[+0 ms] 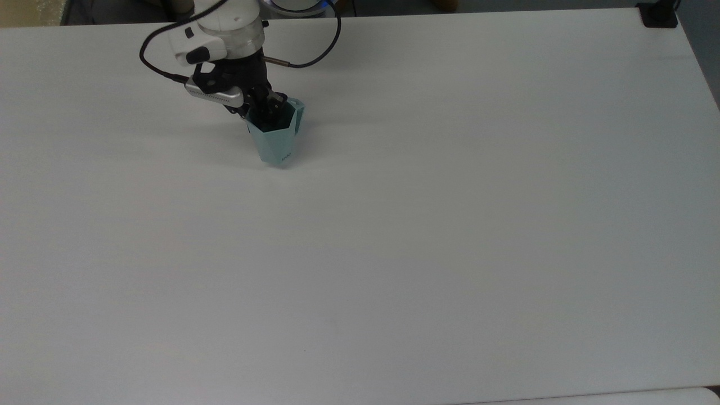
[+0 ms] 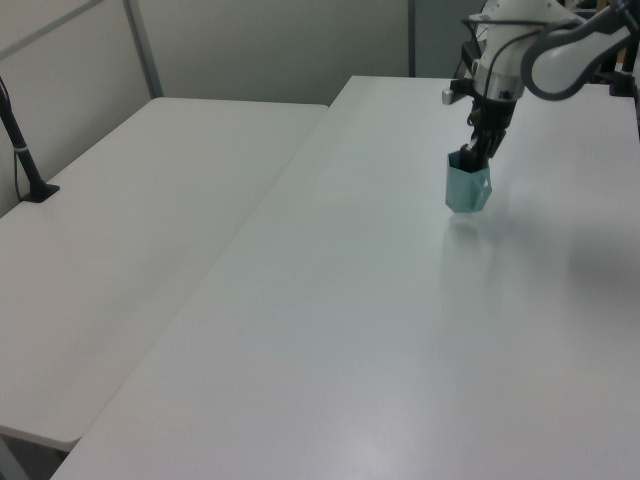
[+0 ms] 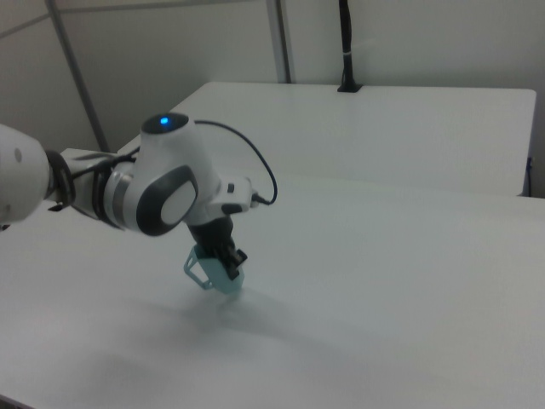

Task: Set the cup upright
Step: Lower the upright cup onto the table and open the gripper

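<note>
Right now I have the gripper (image 1: pixel 269 114) clamped on the cup (image 1: pixel 275 142), its fingers reaching down into the open mouth and pinching one wall at the rim. The cup is held mouth-up, still a little tilted, with its narrow base just above the table (image 1: pixel 427 225), the small handle (image 1: pixel 300 119) facing the top view's right. In the left view the cup (image 2: pixel 467 184) is held nearly upright beneath the arm (image 2: pixel 520 50), near the table's far edge. In the right view the cup (image 3: pixel 215 272) hangs below the wrist (image 3: pixel 174 192).
</note>
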Robot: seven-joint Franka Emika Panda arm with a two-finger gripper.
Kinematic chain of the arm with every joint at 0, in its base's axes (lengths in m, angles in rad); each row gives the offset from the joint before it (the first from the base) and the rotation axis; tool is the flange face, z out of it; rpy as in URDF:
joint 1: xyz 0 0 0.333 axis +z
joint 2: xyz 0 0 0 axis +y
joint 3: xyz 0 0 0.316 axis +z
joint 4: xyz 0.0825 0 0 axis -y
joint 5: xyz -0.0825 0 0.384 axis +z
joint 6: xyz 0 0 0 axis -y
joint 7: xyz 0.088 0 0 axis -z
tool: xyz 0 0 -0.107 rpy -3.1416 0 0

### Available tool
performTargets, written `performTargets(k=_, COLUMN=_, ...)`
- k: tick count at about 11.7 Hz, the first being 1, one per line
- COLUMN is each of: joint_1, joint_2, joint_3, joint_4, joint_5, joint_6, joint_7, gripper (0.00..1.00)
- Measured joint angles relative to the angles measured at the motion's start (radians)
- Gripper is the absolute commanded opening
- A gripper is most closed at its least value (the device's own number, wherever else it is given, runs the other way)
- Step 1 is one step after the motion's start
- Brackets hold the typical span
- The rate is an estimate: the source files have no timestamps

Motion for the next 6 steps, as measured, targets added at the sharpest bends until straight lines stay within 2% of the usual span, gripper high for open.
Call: performTargets(k=6, joint_1=0.000, joint_2=0.002, joint_3=0.000, joint_4=-0.025, joint_5=0.030, joint_6=0.016, joint_7=0.000, gripper=0.00)
